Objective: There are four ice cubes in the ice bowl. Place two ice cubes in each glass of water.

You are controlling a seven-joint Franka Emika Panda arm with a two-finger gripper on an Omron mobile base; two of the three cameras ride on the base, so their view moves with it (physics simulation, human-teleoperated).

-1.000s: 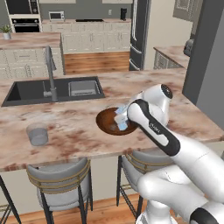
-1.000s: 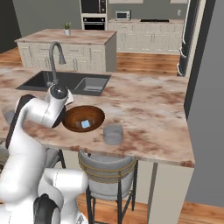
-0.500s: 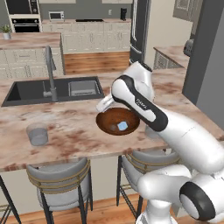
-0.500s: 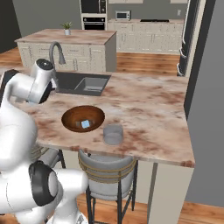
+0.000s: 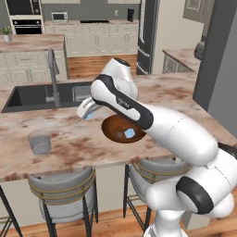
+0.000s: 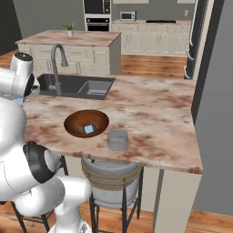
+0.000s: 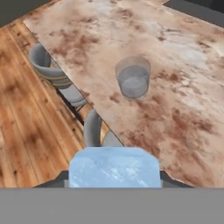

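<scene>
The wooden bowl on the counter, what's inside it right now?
One pale-blue ice cube lies in the ice bowl, plain from the right base view too. From the left, the robot's arm covers the bowl's far rim, but the right view shows nothing else inside.

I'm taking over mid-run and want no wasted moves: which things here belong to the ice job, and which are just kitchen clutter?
Part of the job:
- gripper, shut on an ice cube
- ice bowl with one ice cube showing
- left glass of water
- right glass of water

Just lying about:
- sink and faucet
- bar stools
- potted plant
</scene>
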